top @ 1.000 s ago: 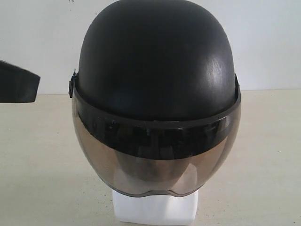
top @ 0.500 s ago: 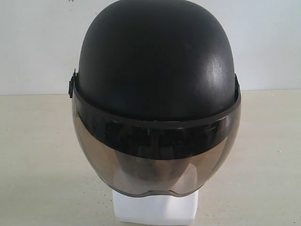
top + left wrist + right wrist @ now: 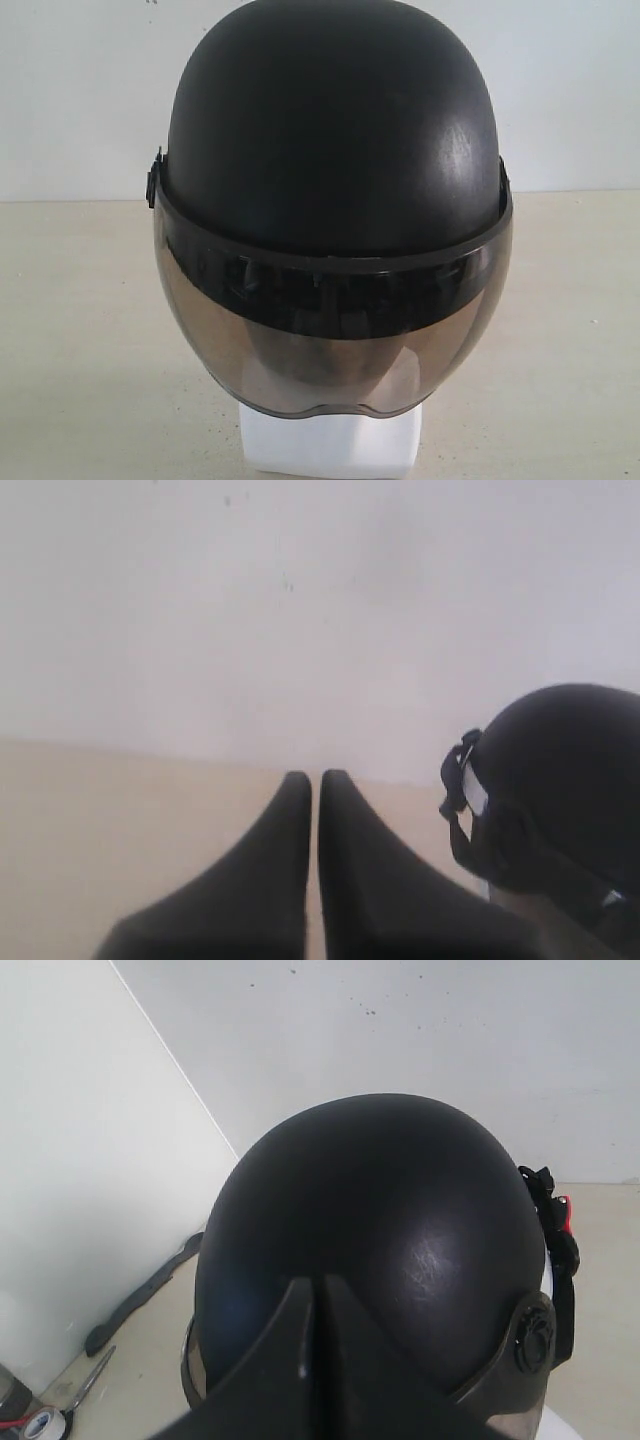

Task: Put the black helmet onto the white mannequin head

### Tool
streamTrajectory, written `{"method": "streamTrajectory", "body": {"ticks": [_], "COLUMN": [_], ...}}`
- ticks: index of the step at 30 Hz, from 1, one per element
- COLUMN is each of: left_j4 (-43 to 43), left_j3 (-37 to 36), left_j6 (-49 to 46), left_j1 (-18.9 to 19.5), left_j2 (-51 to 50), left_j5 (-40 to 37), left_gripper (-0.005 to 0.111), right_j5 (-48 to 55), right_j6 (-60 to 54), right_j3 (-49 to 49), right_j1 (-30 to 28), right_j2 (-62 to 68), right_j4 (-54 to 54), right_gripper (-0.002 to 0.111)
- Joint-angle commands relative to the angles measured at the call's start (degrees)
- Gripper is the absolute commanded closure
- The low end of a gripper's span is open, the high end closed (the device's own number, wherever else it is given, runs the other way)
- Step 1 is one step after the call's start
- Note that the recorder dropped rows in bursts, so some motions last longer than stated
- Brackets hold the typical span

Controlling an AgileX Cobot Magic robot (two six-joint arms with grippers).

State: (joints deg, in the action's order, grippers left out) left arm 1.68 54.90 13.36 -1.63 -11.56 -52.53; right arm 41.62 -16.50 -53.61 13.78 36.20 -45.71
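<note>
Exterior camera faces the black helmet (image 3: 330, 130) head-on and close, the white mannequin head (image 3: 330, 445) at 6 o'clock. Left wrist camera sees it side-on from farther off; right wrist camera looks closely over its crown. All three share the helmet.

This is looking like a bare robot-lab bench. A plain white wall (image 3: 80, 100) is running from nine to three o'clock behind the helmet (image 3: 330, 130), and a beige table (image 3: 80, 350) is spreading toward six. Scissors (image 3: 88, 1382) and a tape roll (image 3: 40, 1425) are lying near a black strip (image 3: 150, 1290) at a side wall's (image 3: 70, 1160) foot.
</note>
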Motion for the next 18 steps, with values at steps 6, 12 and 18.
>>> {"method": "streamTrajectory", "body": {"ticks": [6,12,18], "left_j4": [-1.28,-2.24,-1.68], "left_j3": [-24.14,-40.89,-52.73], "left_j6": [-3.51,-2.9,-3.24], "left_j1": [-0.25,-0.15,-0.15], "left_j2": [7.51,7.52,10.15], "left_j5": [28.98,42.97,50.41], "left_gripper": [0.102,0.102,0.102], "right_j5": [0.11,0.11,0.11], "right_j6": [-0.52,-0.52,-0.52], "right_j3": [0.21,0.21,0.21], "right_j1": [0.07,0.07,0.07], "right_j2": [-0.22,-0.22,-0.22], "right_j4": [0.23,0.23,0.23], "right_gripper": [0.108,0.108,0.108]}}
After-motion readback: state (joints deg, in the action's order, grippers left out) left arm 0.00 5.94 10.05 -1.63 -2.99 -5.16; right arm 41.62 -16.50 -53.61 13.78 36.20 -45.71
